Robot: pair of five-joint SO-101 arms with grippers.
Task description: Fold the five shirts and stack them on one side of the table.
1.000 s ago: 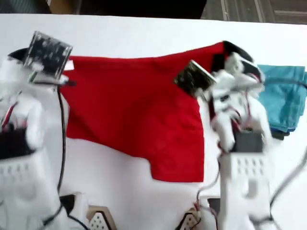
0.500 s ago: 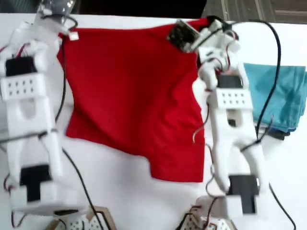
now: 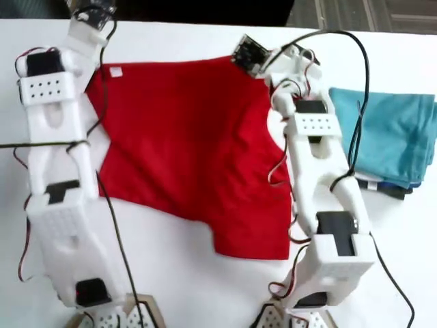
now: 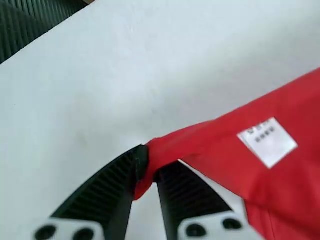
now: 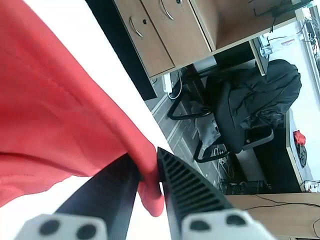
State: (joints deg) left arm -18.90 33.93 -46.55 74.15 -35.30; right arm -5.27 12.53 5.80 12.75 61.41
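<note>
White arms (image 3: 58, 123), black motors (image 3: 336, 231), ribbed black jaws

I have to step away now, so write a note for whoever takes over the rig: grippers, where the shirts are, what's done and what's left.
Left gripper: shut on one far corner of the red shirt.
Right gripper: shut on the other far corner.
The red shirt lies spread open on the table between the arms, unfolded.
A folded teal shirt tops a pile at the table's right edge, and a darker blue layer shows under it. How many shirts are in the pile cannot be told.
Done: stack started.
Left: fold the red shirt and add it to the pile.
</note>
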